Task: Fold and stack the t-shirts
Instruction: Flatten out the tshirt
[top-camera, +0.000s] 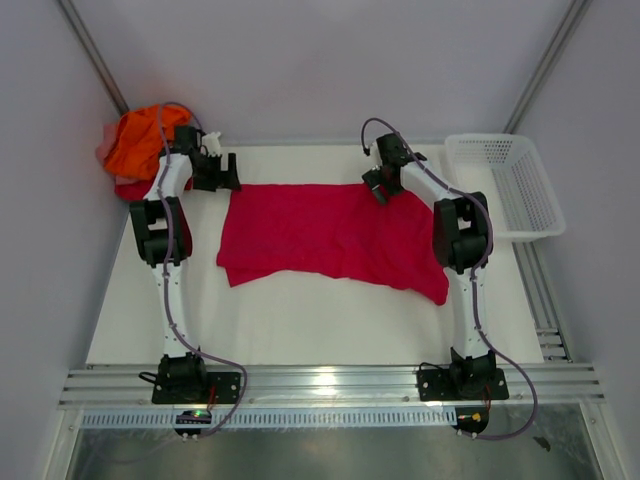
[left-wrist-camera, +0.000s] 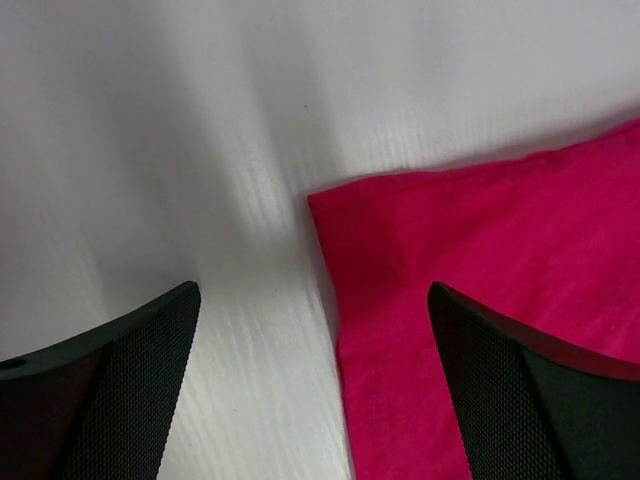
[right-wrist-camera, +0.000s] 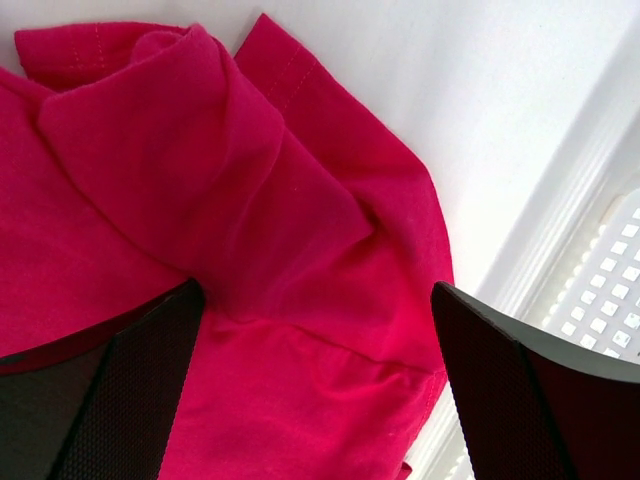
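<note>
Crimson cloth, the t-shirt (top-camera: 330, 235) in hand, lies spread across the table (top-camera: 300, 320), its far right corner bunched in folds. Both grippers stand spread and empty: the left gripper (left-wrist-camera: 312, 290) over the far left corner, the right gripper (right-wrist-camera: 315, 290) over the bunched one. A pinch there could catch too many layers and drag the shirt crooked; the left could close on bare table beside the hem. Count: one spread shirt, one heap (top-camera: 140, 145) at far left showing orange, red and pale pink, one basket (top-camera: 500, 140), two grippers.

Top camera overlooks the whole table (top-camera: 300, 320); wrist cameras look closely down at its crimson t-shirt (top-camera: 320, 230).
</note>
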